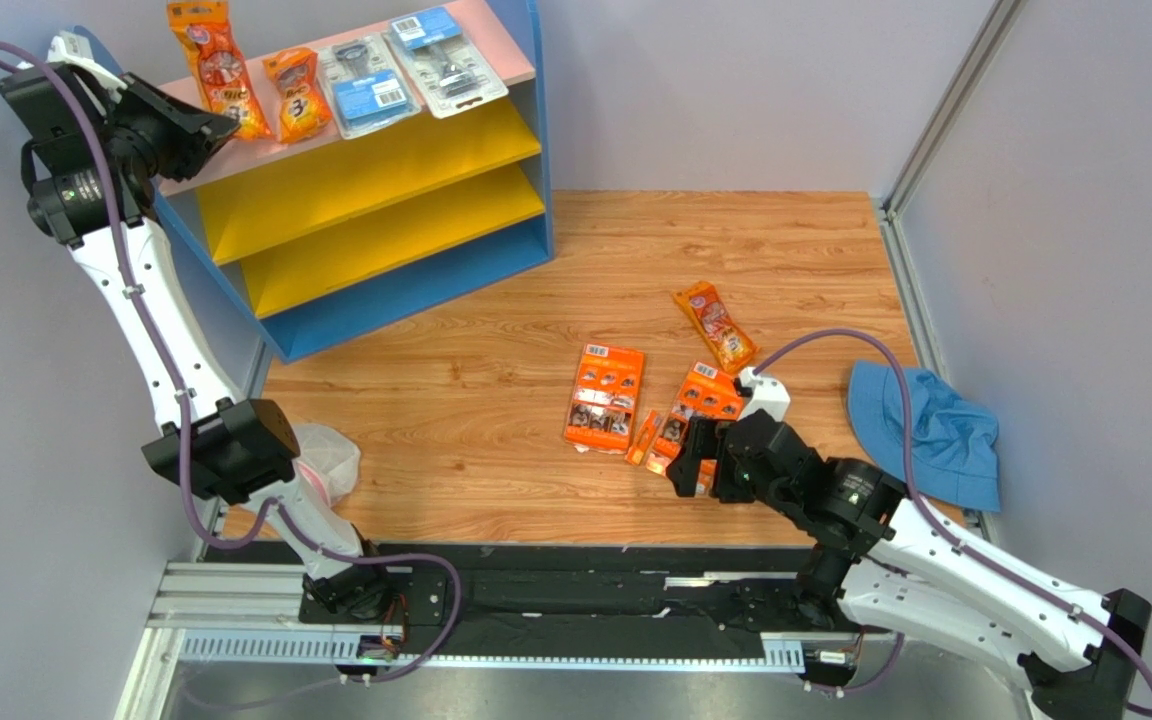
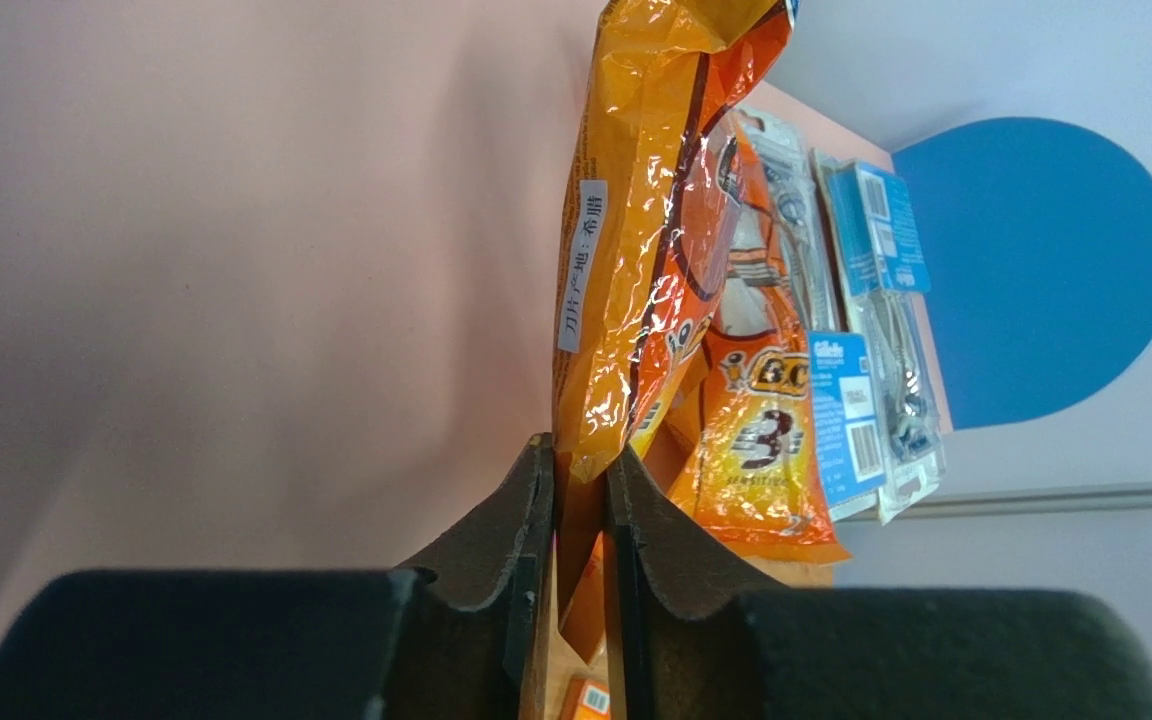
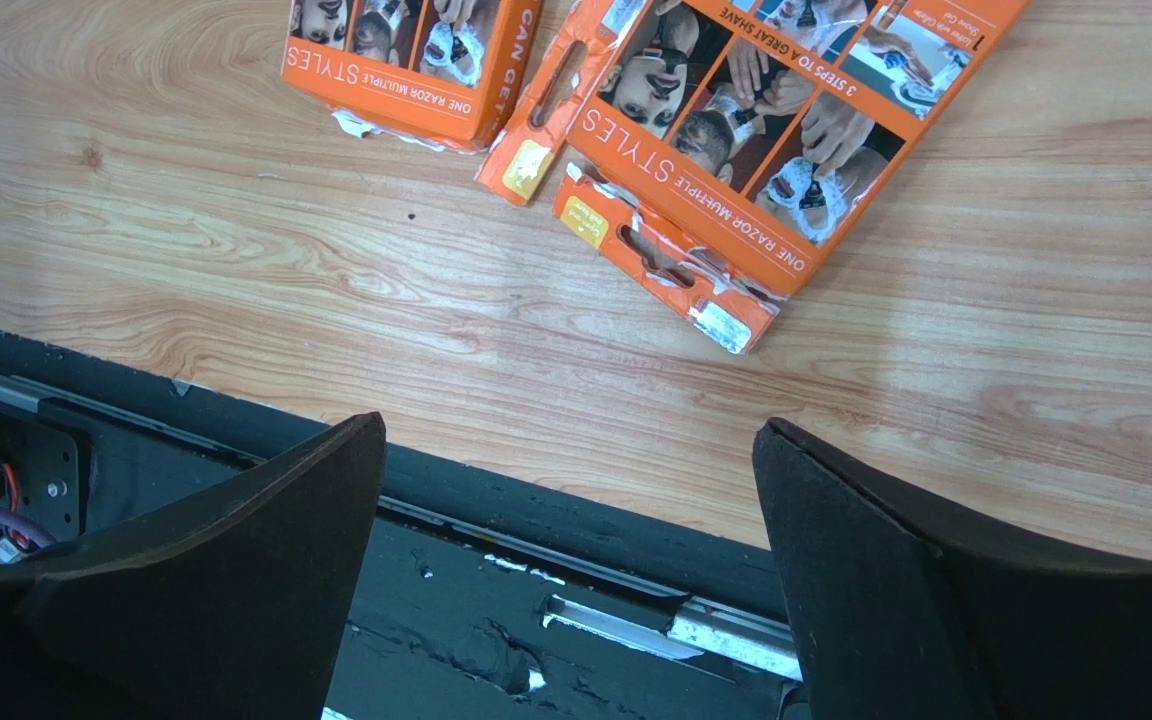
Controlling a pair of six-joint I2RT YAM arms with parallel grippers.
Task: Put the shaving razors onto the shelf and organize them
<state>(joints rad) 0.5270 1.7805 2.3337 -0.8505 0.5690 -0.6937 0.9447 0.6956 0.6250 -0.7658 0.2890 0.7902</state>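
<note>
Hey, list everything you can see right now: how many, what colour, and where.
shelf: one, blue sides, pink top, yellow boards, far left.
shelf orange bags: two, orange, pink top's left end.
blister packs: two, clear and blue, pink top's right.
loose orange bag: one, orange, on table, right.
orange cards: two, orange, table centre.
blue cloth: one, blue, table's right edge.
left fingers: two, black, flanking leftmost shelf bag.
right fingers: two, black, wide apart beside cards.

At eleven o'clock the shelf (image 1: 387, 158) is showing pink, yellow and blue boards; an orange bag (image 1: 214, 68) is gleaming there; at four o'clock a blue cloth (image 1: 928, 435) is showing.
</note>
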